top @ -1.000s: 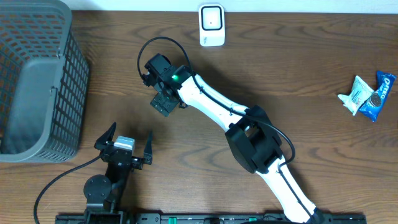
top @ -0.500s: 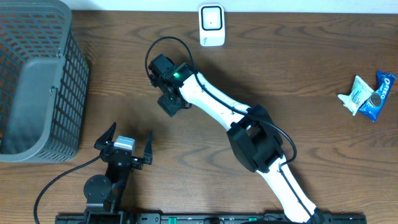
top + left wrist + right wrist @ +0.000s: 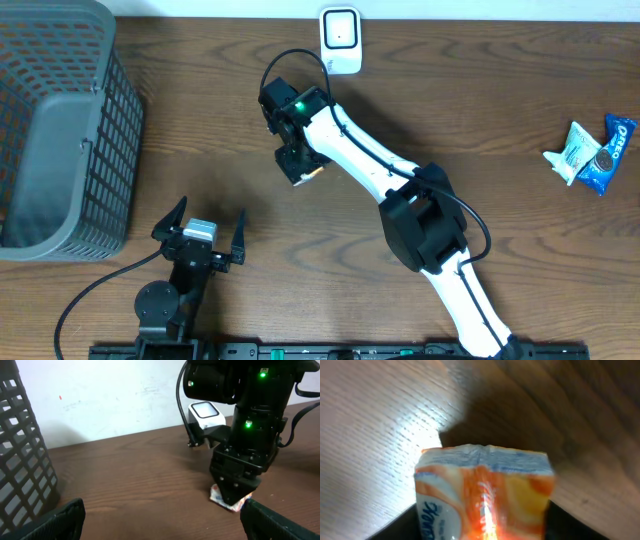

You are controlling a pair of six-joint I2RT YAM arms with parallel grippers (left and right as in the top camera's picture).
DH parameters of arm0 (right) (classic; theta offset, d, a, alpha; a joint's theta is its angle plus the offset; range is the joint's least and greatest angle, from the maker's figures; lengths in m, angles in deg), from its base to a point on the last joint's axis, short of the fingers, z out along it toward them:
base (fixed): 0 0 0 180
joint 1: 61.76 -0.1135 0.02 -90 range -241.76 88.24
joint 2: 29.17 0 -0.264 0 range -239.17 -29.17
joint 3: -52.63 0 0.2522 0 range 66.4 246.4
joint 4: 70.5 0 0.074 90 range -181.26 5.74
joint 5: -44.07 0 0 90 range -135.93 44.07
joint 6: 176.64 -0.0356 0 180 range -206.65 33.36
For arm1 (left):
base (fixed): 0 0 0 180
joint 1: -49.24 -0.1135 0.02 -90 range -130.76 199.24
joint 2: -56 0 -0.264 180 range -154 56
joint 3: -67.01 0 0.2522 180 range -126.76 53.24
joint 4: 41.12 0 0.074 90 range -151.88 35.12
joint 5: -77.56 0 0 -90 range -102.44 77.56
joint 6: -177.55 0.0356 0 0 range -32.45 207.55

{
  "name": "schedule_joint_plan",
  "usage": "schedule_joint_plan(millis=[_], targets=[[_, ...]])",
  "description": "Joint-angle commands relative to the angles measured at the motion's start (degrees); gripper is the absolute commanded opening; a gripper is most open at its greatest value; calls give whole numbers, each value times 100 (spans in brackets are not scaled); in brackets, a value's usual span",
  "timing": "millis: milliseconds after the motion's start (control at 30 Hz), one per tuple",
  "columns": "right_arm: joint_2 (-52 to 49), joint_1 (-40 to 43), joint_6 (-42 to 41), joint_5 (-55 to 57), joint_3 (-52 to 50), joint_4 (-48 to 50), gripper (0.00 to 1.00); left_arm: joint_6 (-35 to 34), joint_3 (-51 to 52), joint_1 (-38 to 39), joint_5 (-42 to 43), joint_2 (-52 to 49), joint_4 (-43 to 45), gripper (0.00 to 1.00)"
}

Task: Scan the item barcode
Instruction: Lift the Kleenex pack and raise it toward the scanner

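The overhead view alone takes in the whole table [image 3: 200, 110]. The basket [image 3: 60, 130] stands at the far left, the scanner [image 3: 340, 40] at the back edge, and two snacks [image 3: 590, 150] lie far right. The left gripper [image 3: 211, 212] sits near the front with its jaws wide apart and nothing between them. From above, the right gripper [image 3: 299, 163] covers most of the packet [image 3: 312, 173]; only a pale, orange-tipped corner shows.

The left wrist view gives the side-on height that the overhead lacks. The right gripper [image 3: 234, 494] points straight down and the packet [image 3: 226, 503] pokes out under its tip, at or just above the wood; which of the two cannot be told. The scanner [image 3: 206, 415] stands behind it by the wall. The left fingers [image 3: 62, 519] frame the bottom corners.

The right wrist view is the only one to show the packet [image 3: 485, 495] up close: orange and white, a blue band along its crimped end, blue lettering partly cut off.

The basket [image 3: 25, 460] shows its grey grid walls, and overhead its floor. The packet is outside it, well apart, between basket and scanner.

The packet sits between the right jaws, whose dark fingers [image 3: 400, 527] stand open at its two sides, not yet clamped on it, with its far end sticking out past the tips.
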Motion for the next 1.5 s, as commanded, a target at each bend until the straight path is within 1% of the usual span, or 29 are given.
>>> schedule_joint_plan(millis=[0,233,467,633,667,767,900,1033,1167,1367,1467], targets=[[227,7,-70,7,105,4,75,-26,76,2,133,20,-216,98],[96,-22,-74,7,85,420,81,-26,76,2,133,20,-216,98],[-321,-28,-293,9,33,317,79,-26,76,2,133,20,-216,98],[-339,-59,-284,11,26,142,79,-26,76,2,133,20,-216,98],[-339,-63,-286,9,26,116,78,-26,76,2,133,20,-216,98],[-343,-61,-295,9,24,42,62,-26,76,2,133,20,-216,98],[-343,-35,-439,7,24,7,54,-26,76,2,133,20,-216,98],[-341,9,-529,-48,31,-120,53,-26,76,2,133,20,-216,98],[-334,103,-522,-411,190,-470,52,-26,76,2,133,20,-216,98],[-330,459,-522,-990,778,-1539,50,-26,76,2,133,20,-216,98],[-330,632,-522,-1005,990,-1930,50,-26,76,2,133,20,-216,98]])
